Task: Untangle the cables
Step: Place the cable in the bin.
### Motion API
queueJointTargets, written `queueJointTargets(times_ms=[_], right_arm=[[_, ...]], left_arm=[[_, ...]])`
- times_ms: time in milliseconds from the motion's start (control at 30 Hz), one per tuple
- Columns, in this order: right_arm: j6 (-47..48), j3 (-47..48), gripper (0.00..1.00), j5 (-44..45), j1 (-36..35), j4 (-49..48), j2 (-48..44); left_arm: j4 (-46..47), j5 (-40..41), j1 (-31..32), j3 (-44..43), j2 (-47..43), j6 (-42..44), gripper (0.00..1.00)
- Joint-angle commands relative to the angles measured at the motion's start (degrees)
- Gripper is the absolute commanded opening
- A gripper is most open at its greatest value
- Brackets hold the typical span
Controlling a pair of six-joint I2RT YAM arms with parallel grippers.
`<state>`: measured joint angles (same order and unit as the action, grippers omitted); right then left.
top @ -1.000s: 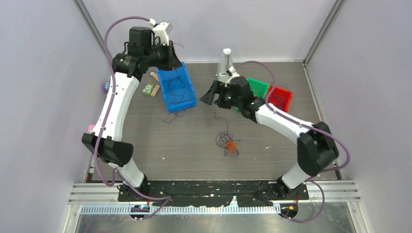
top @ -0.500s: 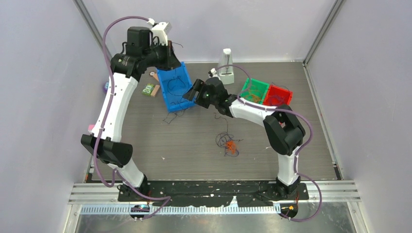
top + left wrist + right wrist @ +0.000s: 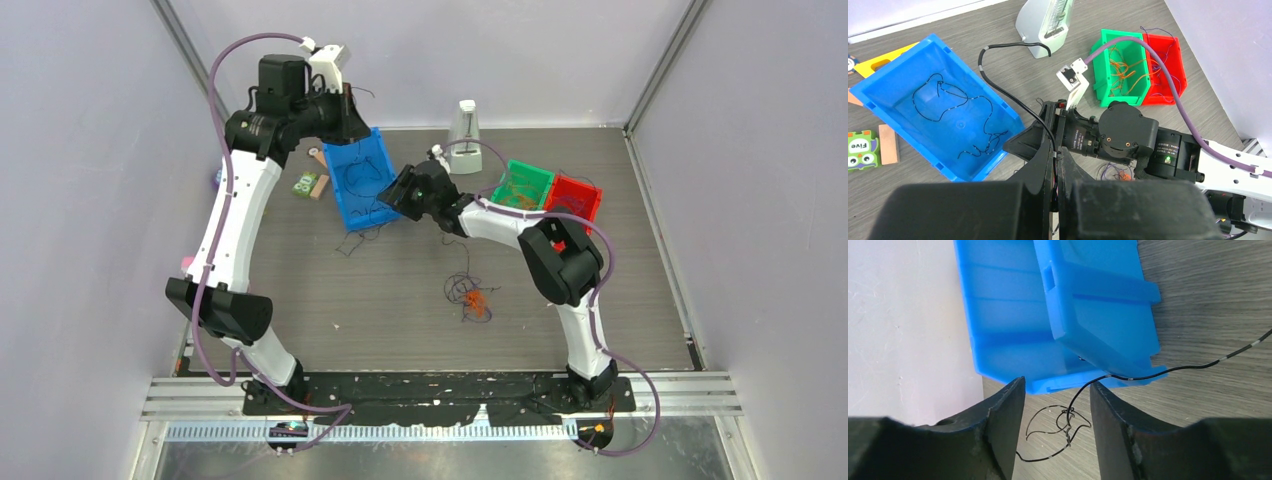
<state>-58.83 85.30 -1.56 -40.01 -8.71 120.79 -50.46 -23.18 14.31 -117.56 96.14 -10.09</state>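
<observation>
Three small bins stood on the grey table: a blue bin, and well to its right a green bin side by side with a red bin; behind and right of the blue bin rose a pale metronome; left of the blue bin lay a wooden block and a card reading "Five", cut off by the edge of the left wrist view. The tangled cables, orange and dark, lay on the table in front of the blue bin and to its right, clear of both grippers; the right arm covered most of them in the left wrist view. One thin black strand squiggled across the blue bin's floor; orange strands lay in the green bin. The left gripper, raised above the blue bin's far edge, had its fingers clenched on a black cable that arched away. The right gripper hung at the blue bin's right front corner, fingers parted, grasping nothing; a banded wire with a small knotted loop lay beyond the gap; whether it touched a finger could not be told.
</observation>
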Motion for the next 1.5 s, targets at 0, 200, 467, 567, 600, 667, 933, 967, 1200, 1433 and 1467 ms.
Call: queueJointTargets(times_ms=[0, 200, 467, 567, 600, 667, 933, 967, 1200, 1433, 1467], right_arm=[[-1.64, 1.92, 0.44, 0.9, -0.07, -2.57, -0.76], [2.23, -1.71, 0.06, 2.45, -0.11, -2.81, -6.43], [16.71, -7.33, 0.05, 11.23, -1.82, -0.16, -19.53], [22.17, -4.22, 0.05, 12.96, -2.72, 2.0, -21.07], [24.59, -2.03, 0.06, 13.25, -3.08, 2.45, -20.97], [27.25, 1.16, 0.05, 12.44, -3.37, 3.02, -20.09], [33.99, 16.78, 0.06, 7.86, -3.76, 3.7, -11.21], [35.06, 19.59, 0.06, 7.61, -3.76, 3.74, -10.19], [38.57, 33.37, 0.05, 2.6, -3.58, 3.92, 3.25], [35.77, 44.21, 0.05, -1.96, -3.14, 7.36, 16.15], [35.88, 44.28, 0.05, -1.56, -3.14, 7.73, 16.76]], left_arm=[[1.69, -1.49, -0.49, -0.41, -2.44, 0.19, 0.0], [1.7, -1.43, -0.55, -0.31, -2.77, 0.16, 0.0], [4.15, -2.06, -0.63, -0.52, -3.98, -1.34, 0.0], [4.63, -2.08, -1.35, -1.99, -2.62, -1.98, 0.0], [4.62, -2.15, -1.76, -3.0, -1.87, -2.12, 0.0], [4.87, -2.1, -2.54, -4.17, -0.45, -2.42, 0.0], [6.77, 2.68, -5.66, -8.22, 3.35, -1.59, 0.0], [8.37, 3.58, -5.85, -6.73, 3.36, -1.52, 0.0], [19.61, 9.75, -6.31, 6.91, 6.44, -1.64, 0.0], [20.9, 12.08, -6.23, 8.32, 17.42, -1.87, 0.0], [21.03, 12.09, -6.14, 8.4, 18.63, -2.01, 0.0]])
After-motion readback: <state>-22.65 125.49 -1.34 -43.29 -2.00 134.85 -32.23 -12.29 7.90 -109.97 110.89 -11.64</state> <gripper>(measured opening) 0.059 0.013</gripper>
